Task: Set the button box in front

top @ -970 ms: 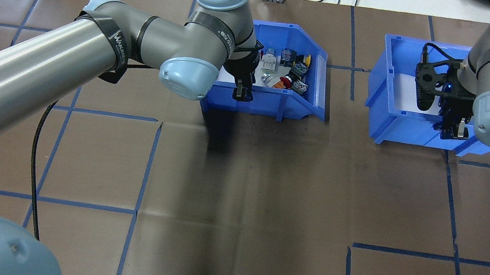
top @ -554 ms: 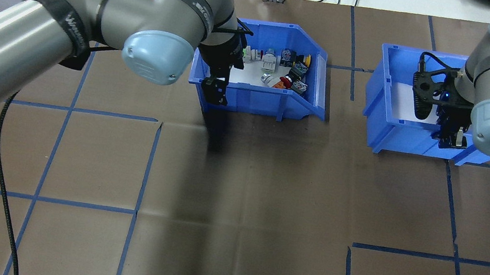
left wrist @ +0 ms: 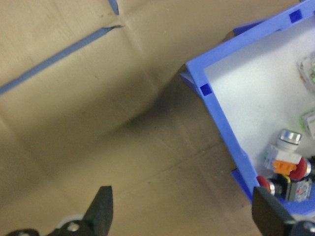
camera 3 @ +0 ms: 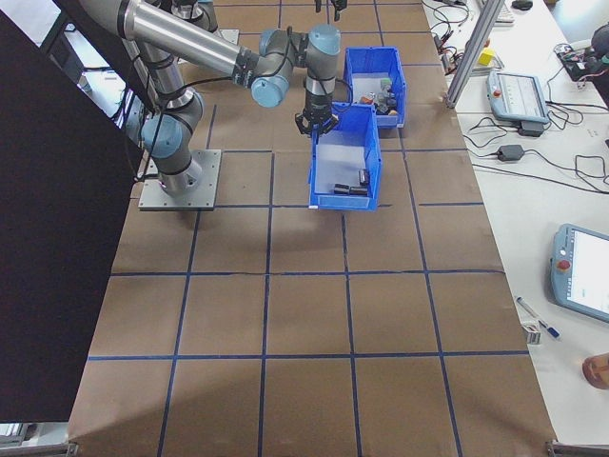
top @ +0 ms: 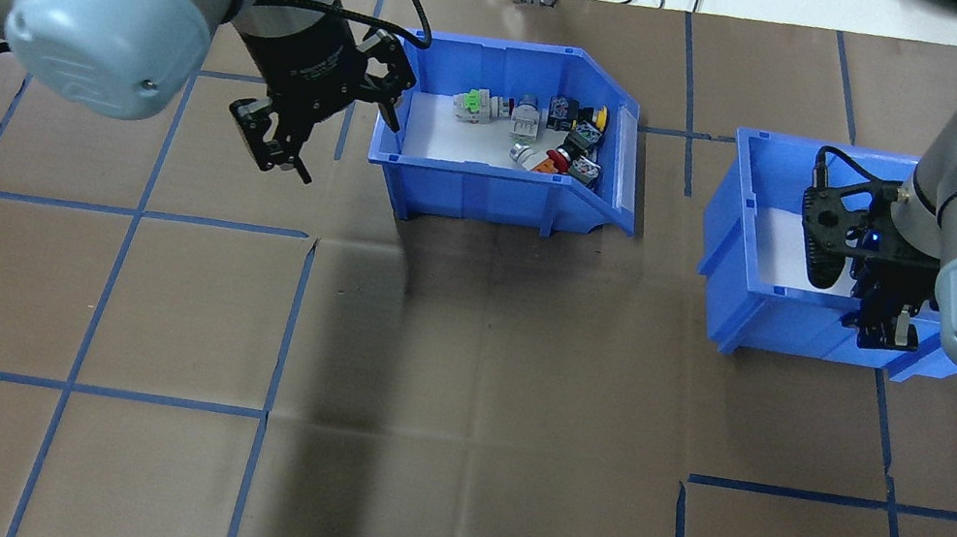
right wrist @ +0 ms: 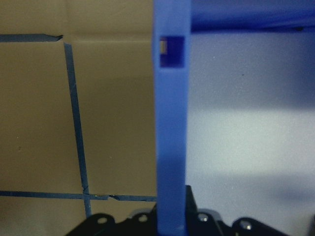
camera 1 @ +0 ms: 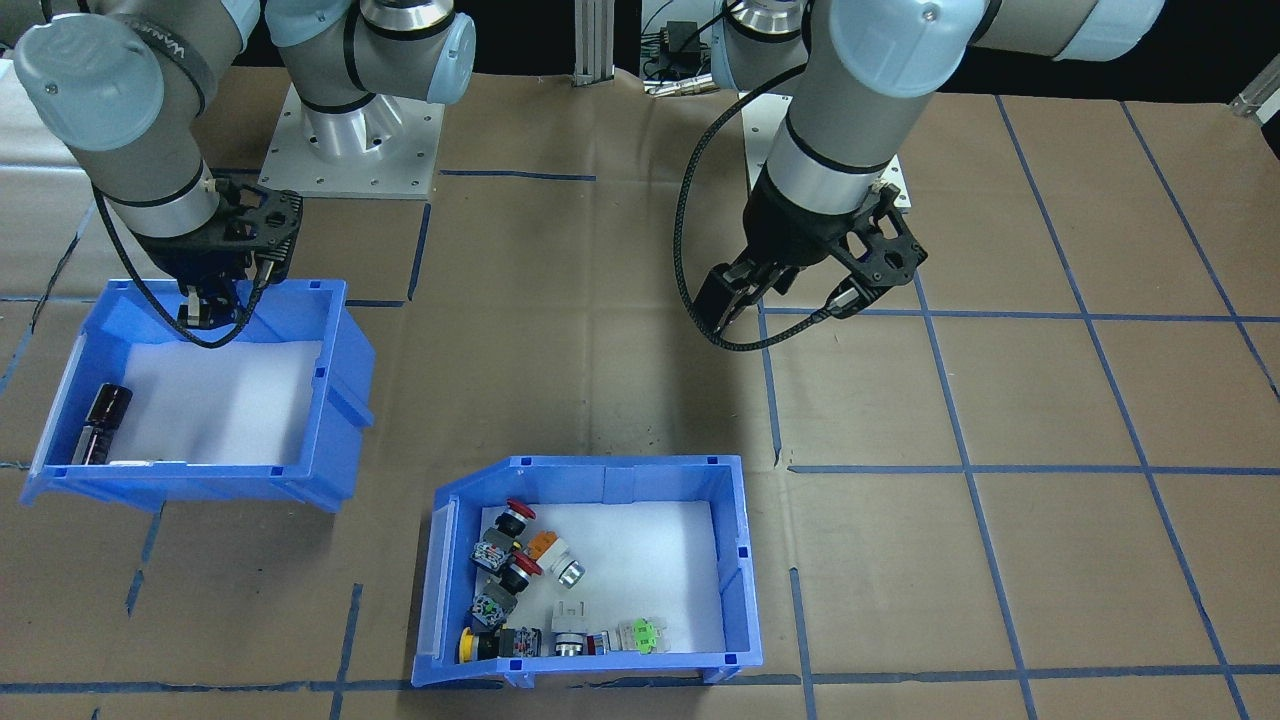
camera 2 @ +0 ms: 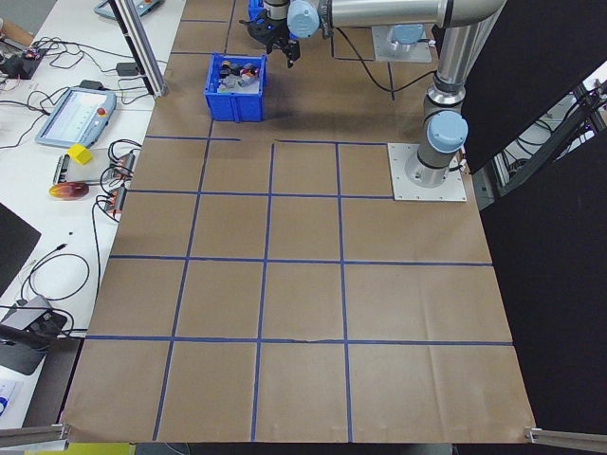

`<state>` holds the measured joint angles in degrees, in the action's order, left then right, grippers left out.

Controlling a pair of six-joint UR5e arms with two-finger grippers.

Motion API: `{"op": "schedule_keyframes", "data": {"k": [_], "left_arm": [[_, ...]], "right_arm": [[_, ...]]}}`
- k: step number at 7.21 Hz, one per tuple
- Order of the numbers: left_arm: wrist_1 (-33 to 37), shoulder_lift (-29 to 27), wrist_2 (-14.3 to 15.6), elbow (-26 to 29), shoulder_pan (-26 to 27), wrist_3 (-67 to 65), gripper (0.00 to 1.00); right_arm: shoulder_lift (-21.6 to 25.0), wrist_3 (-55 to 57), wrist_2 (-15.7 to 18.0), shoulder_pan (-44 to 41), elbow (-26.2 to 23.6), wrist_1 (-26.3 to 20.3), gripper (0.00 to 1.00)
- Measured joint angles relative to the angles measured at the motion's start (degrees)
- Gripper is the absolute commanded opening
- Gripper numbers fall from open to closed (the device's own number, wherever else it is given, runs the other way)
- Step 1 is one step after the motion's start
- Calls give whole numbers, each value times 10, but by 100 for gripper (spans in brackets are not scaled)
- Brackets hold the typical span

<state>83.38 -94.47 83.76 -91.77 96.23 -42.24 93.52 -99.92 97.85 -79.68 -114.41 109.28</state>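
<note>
The button box (top: 506,170) sits on the brown table (top: 477,386), far from the robot, its sloped cut-away end toward the robot's right; red, yellow and orange buttons (camera 1: 520,580) lie clustered on its white foam floor near that end, a green one toward the other end. The left hand (top: 280,140) hangs over bare table just beside the box's left wall, apart from it, its fingers (left wrist: 101,206) spread wide and holding nothing. The right hand (camera 1: 205,305) is clamped on the near wall of the second bin (camera 1: 330,400), which holds black cylinders (camera 1: 100,420).
</note>
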Motion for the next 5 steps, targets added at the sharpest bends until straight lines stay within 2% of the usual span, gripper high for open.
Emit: {"op": "schedule_keyframes", "data": {"k": [3,5], "left_arm": [[21,46,46,-5,-29,299,99],[27,62,54,-5,-46,457,99]], "right_arm": [[47,50,-3,-31,-44,-10,8],[52,139,-3,-102,-55,-12,9]]}}
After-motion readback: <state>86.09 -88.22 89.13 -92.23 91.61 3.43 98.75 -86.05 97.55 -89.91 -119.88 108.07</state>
